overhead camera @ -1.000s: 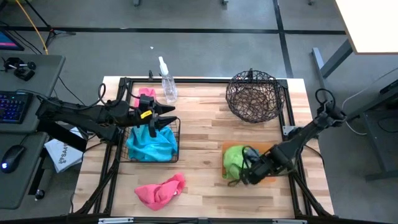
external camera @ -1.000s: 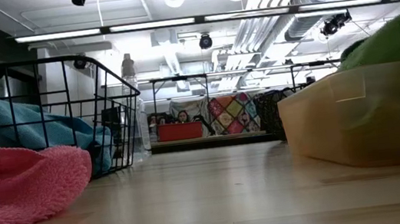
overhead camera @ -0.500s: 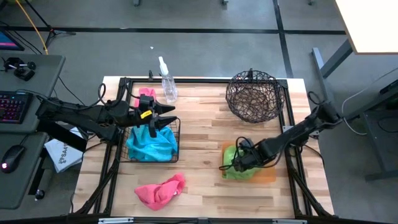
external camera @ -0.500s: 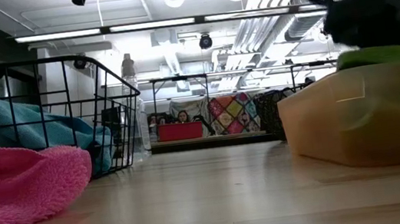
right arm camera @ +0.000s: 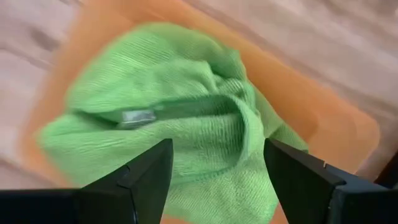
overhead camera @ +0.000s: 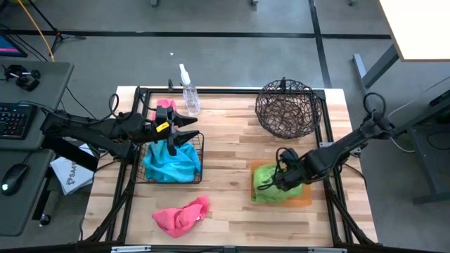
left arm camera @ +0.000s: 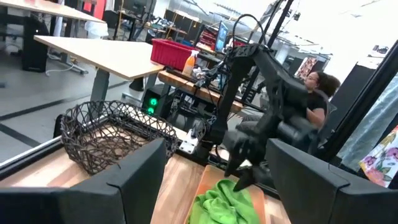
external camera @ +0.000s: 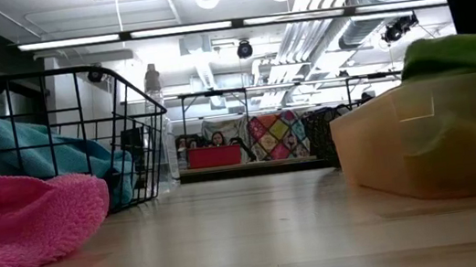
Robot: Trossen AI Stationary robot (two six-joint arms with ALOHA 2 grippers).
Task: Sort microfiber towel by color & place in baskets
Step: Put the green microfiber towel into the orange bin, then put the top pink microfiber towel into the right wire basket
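Observation:
A green towel (overhead camera: 271,186) (right arm camera: 174,124) lies crumpled in the orange tray (overhead camera: 304,198) at the right. My right gripper (overhead camera: 274,181) (right arm camera: 214,180) hangs open just above it, pointing down, and its fingers stand clear of the cloth. My left gripper (overhead camera: 190,131) (left arm camera: 217,180) is held level and open over the black wire basket (overhead camera: 200,158), which holds a blue towel (overhead camera: 169,163). A pink towel (overhead camera: 181,214) lies on the table near the front edge. Another pink towel (overhead camera: 165,107) lies behind the black basket. The round woven-wire basket (overhead camera: 287,109) stands at the far right.
A clear spray bottle (overhead camera: 188,95) stands at the far edge, left of centre. A dark frame (overhead camera: 327,140) runs along the table's edges. Bare wood lies between the black basket and the tray. In the low view the pink towel (external camera: 19,222) and the tray's wall (external camera: 432,140) flank that gap.
My right gripper has gone from the tray's near side to over the tray's middle, dipping onto the green towel and then rising. The towel, which was heaped high at the tray's left edge, now lies lower and flatter inside the tray. My left gripper has rolled slightly.

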